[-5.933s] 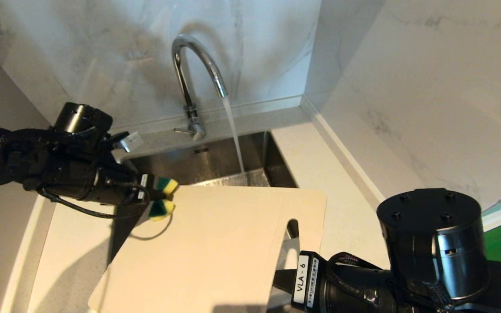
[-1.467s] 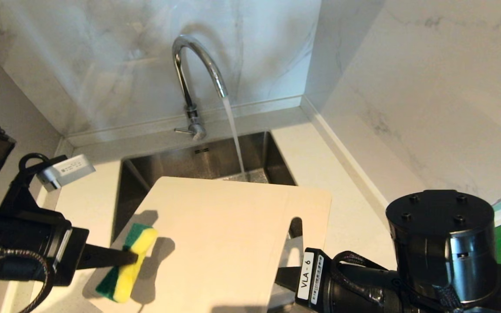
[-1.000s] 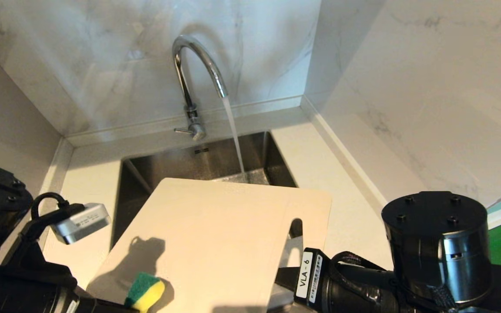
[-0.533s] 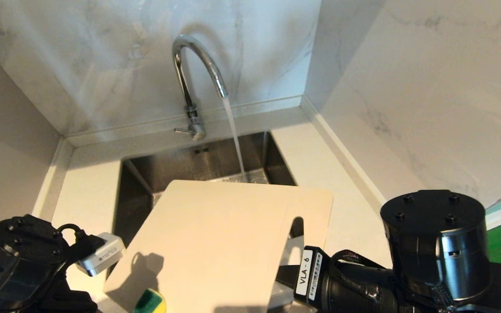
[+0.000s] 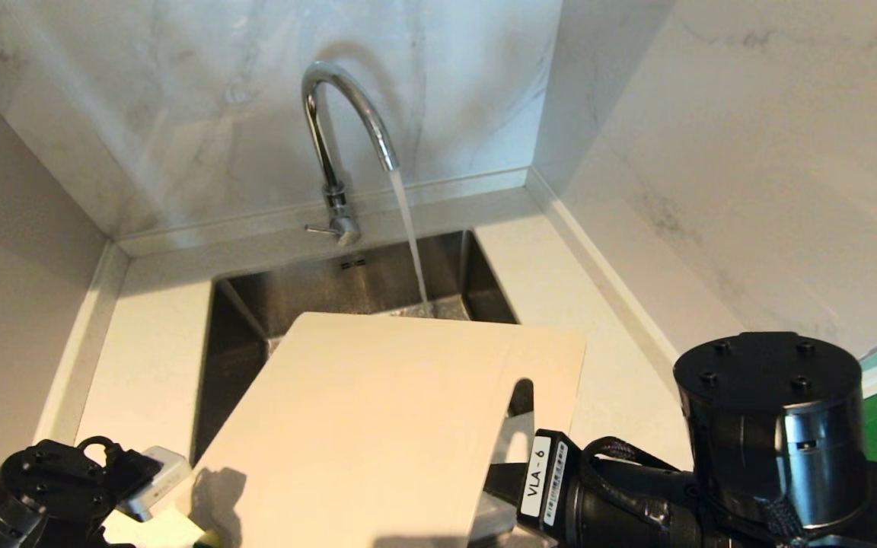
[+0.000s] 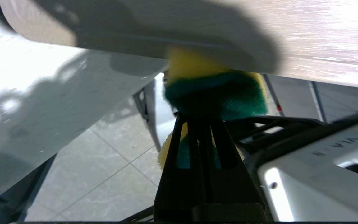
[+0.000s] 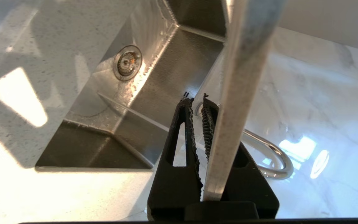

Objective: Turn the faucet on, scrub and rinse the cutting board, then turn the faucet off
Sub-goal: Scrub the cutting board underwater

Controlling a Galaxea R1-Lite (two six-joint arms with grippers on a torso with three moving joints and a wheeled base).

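The right gripper (image 7: 197,102) has its jaws closed on the near edge of the cutting board (image 5: 377,426), beside the handle slot, and holds the board tilted over the steel sink (image 5: 309,285). The left gripper (image 6: 202,105) keeps its jaws clamped on a yellow-and-green sponge (image 6: 213,90), which sits at the board's lower near corner (seemingly just under its edge), low at the left worktop (image 5: 153,342). Behind the sink the faucet (image 5: 339,129) stands with water (image 5: 410,236) streaming from its arched spout into the basin just past the board's far edge.
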